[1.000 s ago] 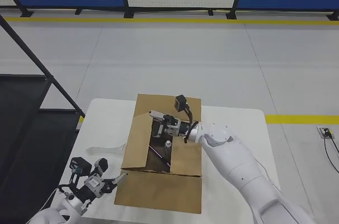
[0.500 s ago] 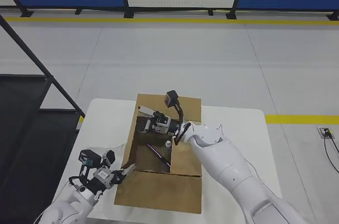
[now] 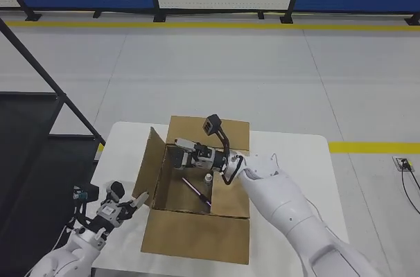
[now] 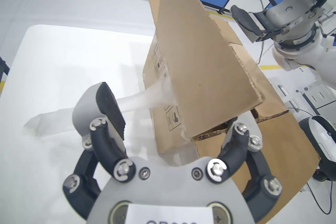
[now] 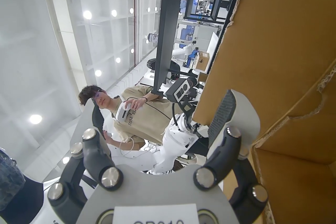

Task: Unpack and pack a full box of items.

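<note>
An open cardboard box point(image 3: 196, 235) stands in the middle of the white table point(image 3: 130, 149). Its left flap point(image 3: 149, 163) stands upright; in the left wrist view a strip of clear tape point(image 4: 147, 99) hangs from this flap point(image 4: 204, 57). My right gripper point(image 3: 179, 154) is open above the box, clear of the flap's inner face point(image 5: 275, 51). My left gripper point(image 3: 135, 203) is open beside the box's front left corner, and its own view point(image 4: 173, 114) shows the flap's lower corner near one finger. A dark pen-like item point(image 3: 196, 190) and a small bottle point(image 3: 208, 179) lie in the box.
The front flap lies flat toward the table's near edge, and the far flap point(image 3: 210, 126) is folded outward. A dark metal rack point(image 3: 30, 166) stands left of the table. Bare table lies left and right of the box.
The left flap has swung from lying over the box to standing upright. My right gripper moved left along with it. My left gripper came in toward the box, then drew back left.
</note>
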{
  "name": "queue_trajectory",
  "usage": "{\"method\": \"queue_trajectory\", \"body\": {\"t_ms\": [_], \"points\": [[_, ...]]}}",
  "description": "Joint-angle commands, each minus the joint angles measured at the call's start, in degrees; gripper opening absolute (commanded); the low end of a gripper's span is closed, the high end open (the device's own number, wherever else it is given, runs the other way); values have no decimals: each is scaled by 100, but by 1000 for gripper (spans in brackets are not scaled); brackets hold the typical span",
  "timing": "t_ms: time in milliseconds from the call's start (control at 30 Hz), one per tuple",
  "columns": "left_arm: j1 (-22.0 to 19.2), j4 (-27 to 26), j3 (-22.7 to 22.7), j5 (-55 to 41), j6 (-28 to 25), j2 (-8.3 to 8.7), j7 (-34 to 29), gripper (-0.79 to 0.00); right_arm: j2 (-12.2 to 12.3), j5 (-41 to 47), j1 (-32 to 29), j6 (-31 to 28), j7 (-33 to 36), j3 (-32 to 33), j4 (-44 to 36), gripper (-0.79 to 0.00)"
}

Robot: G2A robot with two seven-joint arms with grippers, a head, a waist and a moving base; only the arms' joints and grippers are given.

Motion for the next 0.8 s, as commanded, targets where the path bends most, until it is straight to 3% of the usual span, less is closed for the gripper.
{"method": "queue_trajectory", "body": {"t_ms": [0,333,767], "points": [[71,-11,-121,-89,4,6,-29,0,33,-7,-15,-67,20,81,18,0],[292,204,-615,-242,207,33,-301,0,367,-166,-278,-358,182,682,-205,0],[-49,1012,-301,243,619,18,-536,0,766,-499,-949,-202,150,1375,-1379,0]]}}
